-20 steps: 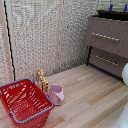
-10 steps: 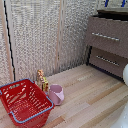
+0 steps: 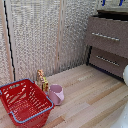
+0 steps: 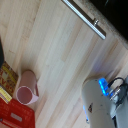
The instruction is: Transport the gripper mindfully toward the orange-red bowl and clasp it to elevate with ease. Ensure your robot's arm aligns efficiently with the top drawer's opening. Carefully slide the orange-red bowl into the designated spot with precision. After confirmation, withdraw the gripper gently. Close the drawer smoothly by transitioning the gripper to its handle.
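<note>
The top drawer (image 3: 106, 36) is pulled out above the darker drawer (image 3: 106, 60). Red basket (image 3: 23, 101) sits well away, pink mug (image 3: 55, 94) just beside it. Bowl isn't visible; the gripper is open.

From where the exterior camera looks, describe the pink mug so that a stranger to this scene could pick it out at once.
Start at the big red plastic basket on the wooden floor at the exterior view's lower left. Just beside its far right corner sits the pink mug, next to a small yellow-brown box. It is the only plain pale-pink, rounded thing there, far smaller than the basket.
</note>
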